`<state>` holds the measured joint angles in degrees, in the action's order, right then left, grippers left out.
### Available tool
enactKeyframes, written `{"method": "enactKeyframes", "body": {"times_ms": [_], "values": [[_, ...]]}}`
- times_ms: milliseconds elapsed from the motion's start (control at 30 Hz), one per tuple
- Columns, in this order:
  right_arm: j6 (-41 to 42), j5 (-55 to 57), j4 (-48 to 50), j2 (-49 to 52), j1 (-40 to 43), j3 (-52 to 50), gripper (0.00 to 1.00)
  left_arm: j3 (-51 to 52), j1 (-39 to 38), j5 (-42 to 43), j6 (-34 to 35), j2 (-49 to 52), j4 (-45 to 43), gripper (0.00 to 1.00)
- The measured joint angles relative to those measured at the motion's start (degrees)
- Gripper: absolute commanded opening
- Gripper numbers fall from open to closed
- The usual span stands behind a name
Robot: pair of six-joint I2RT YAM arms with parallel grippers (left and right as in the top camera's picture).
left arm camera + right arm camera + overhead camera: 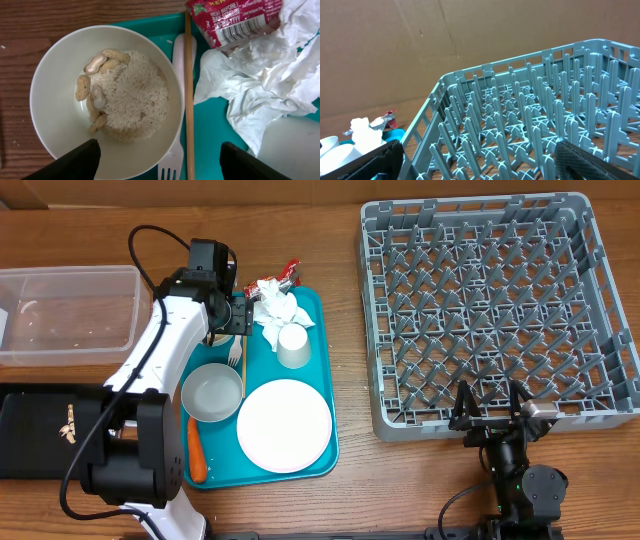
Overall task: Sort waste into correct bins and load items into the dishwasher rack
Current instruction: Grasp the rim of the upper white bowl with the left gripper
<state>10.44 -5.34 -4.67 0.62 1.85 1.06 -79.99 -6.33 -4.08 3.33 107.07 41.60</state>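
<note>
My left gripper [232, 315] is open and empty, hovering over the far left corner of the teal tray. In the left wrist view its fingers [162, 169] straddle a white bowl [60, 105] of rice and peanuts [132, 100] and a white fork [176, 150]. The crumpled napkin [278, 307] [260, 85] and the red foil wrapper [290, 272] [235, 20] lie just right of it. A cup [293, 345], an empty bowl [212, 392], a plate [284, 425] and a carrot [197, 450] sit on the tray. My right gripper [492, 417] [477, 170] is open at the grey rack's [495, 310] near edge.
The clear tub [65, 315] stands at the far left, with the black tray [50, 430] in front of it. The teal tray [325, 380] lies between the bins and the rack. A wooden stick [188, 90] lies beside the fork.
</note>
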Motion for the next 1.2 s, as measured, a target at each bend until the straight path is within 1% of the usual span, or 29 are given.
{"method": "enactKeyframes", "body": {"times_ms": [200, 367, 533, 833, 1067, 1200], "values": [[0.0, 0.0, 0.0, 0.0, 0.0, 0.0, 1.00, 0.0, 0.0, 1.1, -2.3, 2.2, -0.5, 0.79], [0.0, 0.0, 0.0, 0.0, 0.0, 0.0, 1.00, 0.0, 0.0, 1.2, -3.3, 4.9, -1.0, 0.76], [0.0, 0.0, 0.0, 0.0, 0.0, 0.0, 1.00, 0.0, 0.0, 1.2, -3.6, 4.9, -2.4, 0.70], [0.0, 0.0, 0.0, 0.0, 0.0, 0.0, 1.00, 0.0, 0.0, 1.2, -3.8, 5.2, -3.0, 0.69], [0.0, 0.0, 0.0, 0.0, 0.0, 0.0, 1.00, 0.0, 0.0, 1.2, -4.0, 5.7, -3.5, 0.65], [0.0, 0.0, 0.0, 0.0, 0.0, 0.0, 1.00, 0.0, 0.0, 1.2, -4.0, 5.7, -4.4, 0.67]]}}
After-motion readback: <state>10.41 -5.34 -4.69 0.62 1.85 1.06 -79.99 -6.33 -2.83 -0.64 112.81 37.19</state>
